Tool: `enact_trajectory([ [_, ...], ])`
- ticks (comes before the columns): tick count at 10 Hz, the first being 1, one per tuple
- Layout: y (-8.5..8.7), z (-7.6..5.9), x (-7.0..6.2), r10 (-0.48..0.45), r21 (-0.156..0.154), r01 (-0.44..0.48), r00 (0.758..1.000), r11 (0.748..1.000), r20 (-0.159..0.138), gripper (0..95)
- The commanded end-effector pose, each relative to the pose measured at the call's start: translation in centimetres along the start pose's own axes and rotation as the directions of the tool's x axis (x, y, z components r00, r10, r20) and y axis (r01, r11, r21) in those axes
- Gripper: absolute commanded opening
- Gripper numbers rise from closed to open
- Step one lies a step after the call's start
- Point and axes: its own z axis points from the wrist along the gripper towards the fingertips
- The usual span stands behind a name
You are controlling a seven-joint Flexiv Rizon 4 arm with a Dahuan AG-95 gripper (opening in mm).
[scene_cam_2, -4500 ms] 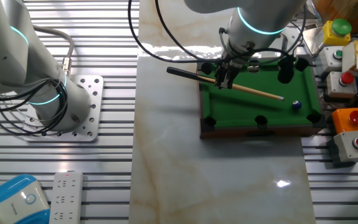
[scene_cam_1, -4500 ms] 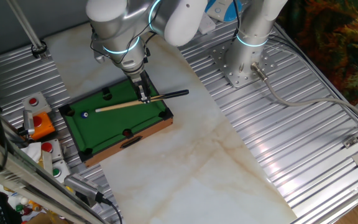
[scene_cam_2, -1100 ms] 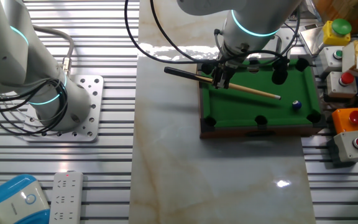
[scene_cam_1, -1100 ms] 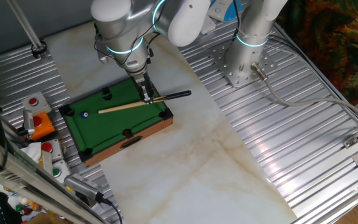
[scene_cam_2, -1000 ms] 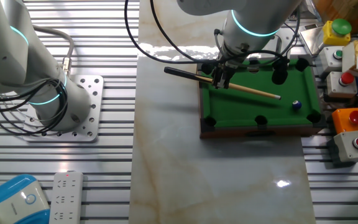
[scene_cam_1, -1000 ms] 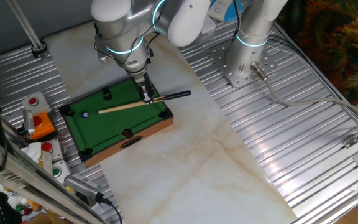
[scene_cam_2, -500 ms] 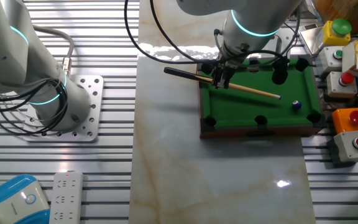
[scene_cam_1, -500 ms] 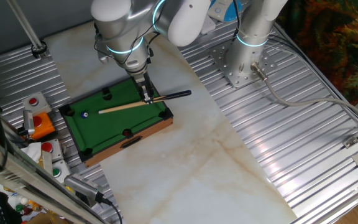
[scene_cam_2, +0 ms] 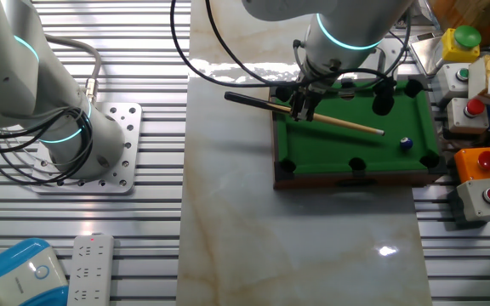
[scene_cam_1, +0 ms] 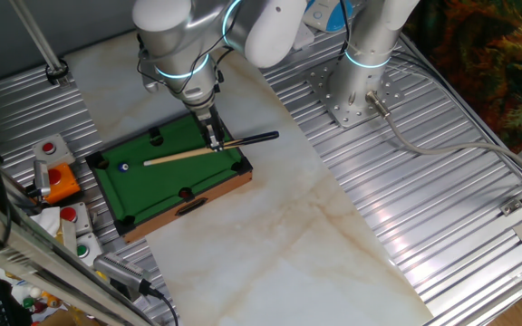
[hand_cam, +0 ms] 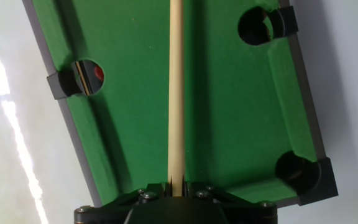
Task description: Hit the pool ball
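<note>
In one fixed view the gripper (scene_cam_1: pixel 214 141) is clamped on the cue stick (scene_cam_1: pixel 208 149), standing over the near-right end of the miniature pool table (scene_cam_1: pixel 166 172), which sits on the marble surface (scene_cam_1: pixel 315 235). The cue's pale shaft reaches away from the gripper across the green felt, while its black butt pokes out past the rim on the gripper's other side. The pool ball (scene_cam_1: pixel 123 167), a tiny dark blue dot with a white speck, lies on the felt at the far end from the gripper, just beyond the cue tip and apart from it, close to a corner pocket. Against the frame from 4.5 s ago, the cue and gripper sit slightly farther back from the ball; since 1.1 s ago nothing has shifted. In the other fixed view the gripper (scene_cam_2: pixel 303 107) pinches the cue stick (scene_cam_2: pixel 306 113) near the table's left rim (scene_cam_2: pixel 276 136), and the pool ball (scene_cam_2: pixel 406 144) rests well beyond the tip, near the right-hand end and beside a corner pocket. In the hand view the cue stick (hand_cam: pixel 176 93) runs straight up from between the closed jaws over the felt (hand_cam: pixel 229 106); one side pocket (hand_cam: pixel 84 77) shows something red inside, the other pockets look dark, and the ball is out of sight.
</note>
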Motion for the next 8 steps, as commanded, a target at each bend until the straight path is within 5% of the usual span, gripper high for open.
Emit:
enact_trajectory([
  [1, 0.0, 0.6, -1.2, 0.001, 0.002, -0.001, 1.000, 1.000, 0.007, 0.0],
  [3, 0.0, 0.0, -4.5, 0.005, 0.000, -0.005, 1.000, 1.000, -0.016, 0.0],
  [5, -0.6, -2.3, -7.0, -0.002, -0.001, 0.002, 1.000, 1.000, -0.013, 0.0],
  [8, -0.9, -2.9, -7.5, -0.009, 0.002, 0.009, 1.000, 1.000, -0.012, 0.0],
])
